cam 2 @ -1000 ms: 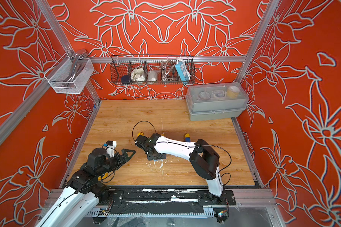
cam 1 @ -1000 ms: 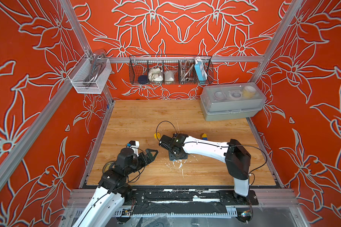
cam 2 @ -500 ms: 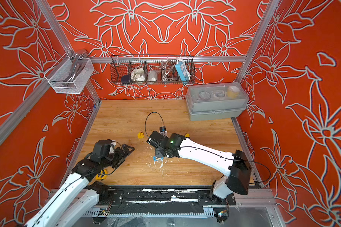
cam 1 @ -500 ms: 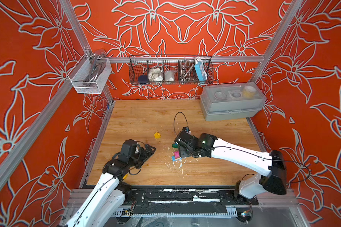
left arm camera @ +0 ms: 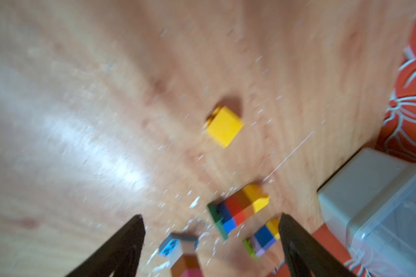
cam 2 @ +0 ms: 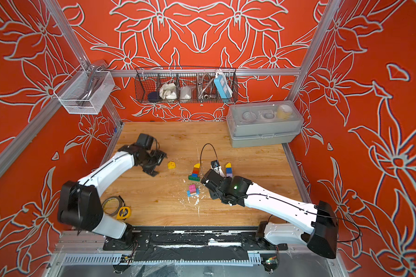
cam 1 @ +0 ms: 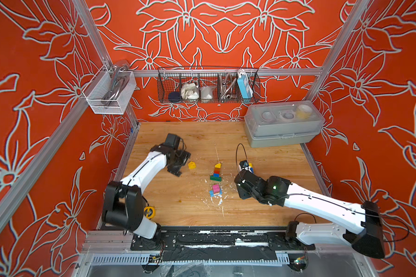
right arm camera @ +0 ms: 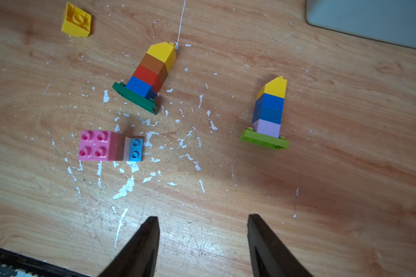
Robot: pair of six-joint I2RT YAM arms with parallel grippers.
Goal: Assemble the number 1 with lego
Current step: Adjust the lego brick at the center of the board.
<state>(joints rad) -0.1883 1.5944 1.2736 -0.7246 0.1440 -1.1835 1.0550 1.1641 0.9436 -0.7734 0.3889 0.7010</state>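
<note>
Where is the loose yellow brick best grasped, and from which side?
Grip the loose yellow brick across two opposite flat side walls, coming from above with the left gripper, which is open and nearest. It lies alone, hollow underside seemingly up, so those walls are free.

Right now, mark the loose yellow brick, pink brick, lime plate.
loose yellow brick (right arm camera: 77,19), right wrist view, upper face.
pink brick (right arm camera: 94,145), right wrist view, between studs.
lime plate (right arm camera: 264,142), right wrist view, front edge.
</note>
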